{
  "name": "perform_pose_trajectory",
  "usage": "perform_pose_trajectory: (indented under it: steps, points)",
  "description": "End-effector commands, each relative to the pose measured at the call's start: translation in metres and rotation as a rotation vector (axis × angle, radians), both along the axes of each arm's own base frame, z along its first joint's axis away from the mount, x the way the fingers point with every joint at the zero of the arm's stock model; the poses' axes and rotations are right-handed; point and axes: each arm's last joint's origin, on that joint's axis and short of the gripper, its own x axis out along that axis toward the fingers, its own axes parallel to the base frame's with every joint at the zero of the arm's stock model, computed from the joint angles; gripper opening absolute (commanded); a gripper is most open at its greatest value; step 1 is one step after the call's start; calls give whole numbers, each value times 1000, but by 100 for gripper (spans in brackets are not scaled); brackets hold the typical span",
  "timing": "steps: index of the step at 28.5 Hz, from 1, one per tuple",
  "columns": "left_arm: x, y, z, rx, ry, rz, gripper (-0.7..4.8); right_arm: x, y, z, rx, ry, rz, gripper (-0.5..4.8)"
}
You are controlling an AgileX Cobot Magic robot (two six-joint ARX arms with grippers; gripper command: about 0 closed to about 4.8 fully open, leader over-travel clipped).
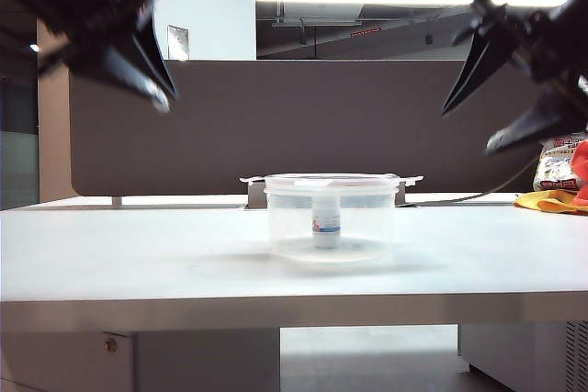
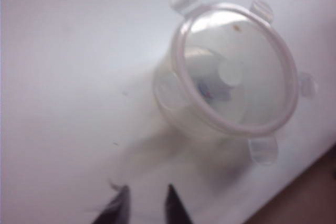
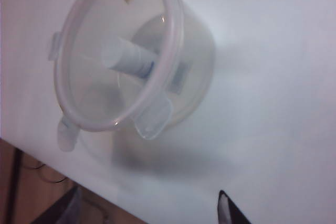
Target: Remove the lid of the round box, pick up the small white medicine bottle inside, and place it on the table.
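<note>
A: Where are you in the task?

B: Step 1. The lid (image 1: 332,179) sits on the round box (image 1: 332,227) mid-tabletop (image 1: 138,254), the small white medicine bottle (image 1: 326,224) upright inside.

A: And your end effectors?

B: Both hang above, well apart from the box: left end effector (image 2: 147,205) slightly parted, right end effector (image 1: 501,107) spread wide. Next, you probably need to descend onto the lid's rim.

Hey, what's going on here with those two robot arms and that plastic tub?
Nothing is being handled yet. The left claw and right claw hang in the air, either side above the round box on the table. Neither holds anything. The lid is on, and the small white medicine bottle stands upright inside.
</note>
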Motion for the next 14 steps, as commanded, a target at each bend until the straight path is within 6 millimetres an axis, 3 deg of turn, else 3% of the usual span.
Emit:
perform_pose_trajectory:
  steps: [1,5,7,10,14]
  points:
    - [18,-10,-18,-152,81,-81,99,11,3,-9,97,26,26,328]
    - [36,-14,-41,-266,165,-111,132,18,6,-19,131,54,41,328]
    - [45,-17,-50,-316,204,-124,200,21,8,-21,141,52,47,327]
    - [58,-21,-60,-337,235,-118,202,23,9,-21,144,33,42,322]
    - [71,-24,-65,-338,248,-111,202,26,11,-17,169,9,27,231]
